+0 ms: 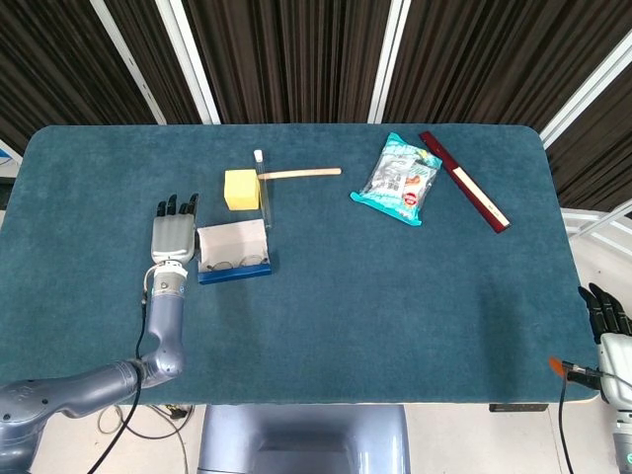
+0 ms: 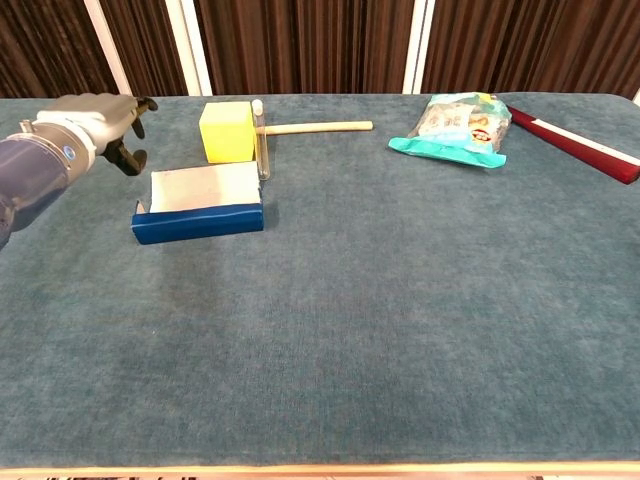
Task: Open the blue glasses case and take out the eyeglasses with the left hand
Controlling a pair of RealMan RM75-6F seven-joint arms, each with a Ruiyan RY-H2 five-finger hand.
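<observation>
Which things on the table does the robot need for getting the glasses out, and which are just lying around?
Needed:
blue glasses case, lid open
eyeglasses lying inside it
left hand, beside the case, holding nothing

Just lying around:
yellow block
clear tube
wooden stick
snack bag
dark red ruler
right hand, off the table edge

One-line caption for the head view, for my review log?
Blue glasses case open, eyeglasses inside, left hand beside it.
</observation>
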